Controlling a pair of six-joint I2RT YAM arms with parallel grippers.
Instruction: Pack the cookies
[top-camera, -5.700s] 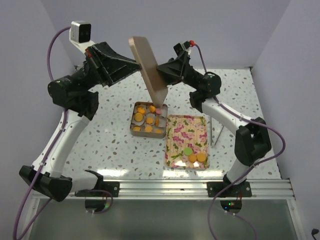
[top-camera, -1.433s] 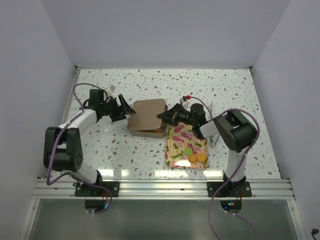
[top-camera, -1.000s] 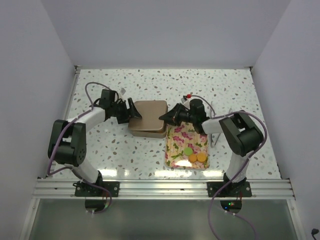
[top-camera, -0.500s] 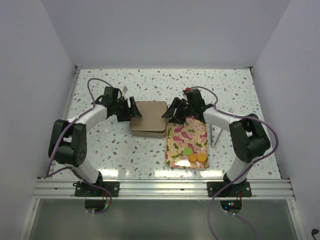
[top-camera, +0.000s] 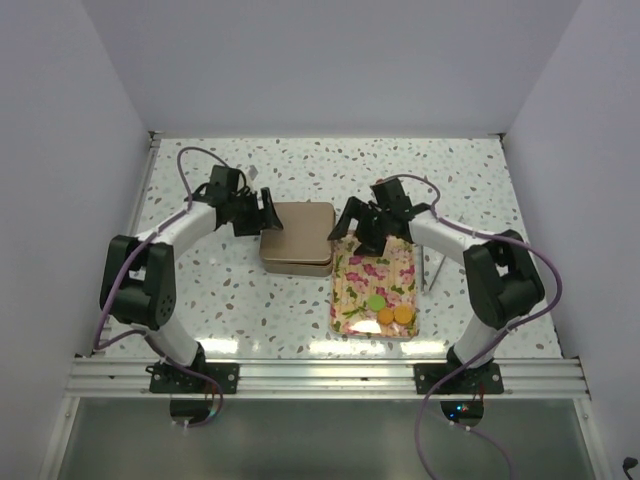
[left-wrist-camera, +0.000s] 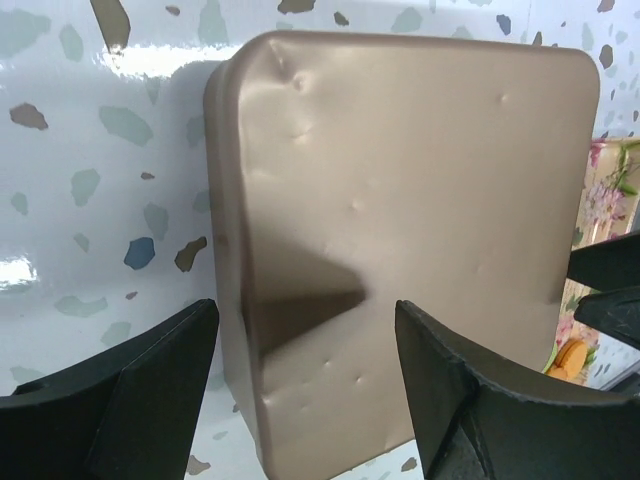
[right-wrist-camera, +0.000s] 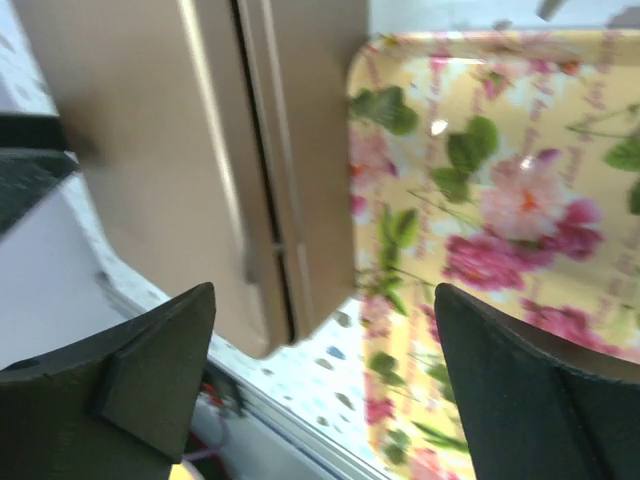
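Observation:
A brown tin (top-camera: 297, 237) lies mid-table with its lid (left-wrist-camera: 400, 200) not fully seated on it. To its right the flowered tray (top-camera: 372, 262) holds the cookies still in sight: one green (top-camera: 374, 302) and two orange (top-camera: 394, 314), and one orange cookie (left-wrist-camera: 572, 355) peeks in the left wrist view. My left gripper (top-camera: 267, 213) is open at the tin's left end, and its fingers (left-wrist-camera: 160, 380) hover over a corner of the lid. My right gripper (top-camera: 356, 230) is open at the tin's right end, over the tin's side (right-wrist-camera: 290, 170) and the tray's corner (right-wrist-camera: 480, 190).
A thin metal stand (top-camera: 430, 262) rises just right of the tray. The speckled tabletop (top-camera: 220, 290) spreads around both items. Grey walls close in the back and sides, and the arm rail (top-camera: 330, 375) runs along the near edge.
The right gripper has opened wide and drawn back from the tin's right edge. The lid now rests on the tin. The left gripper has also opened and has moved well down and across.

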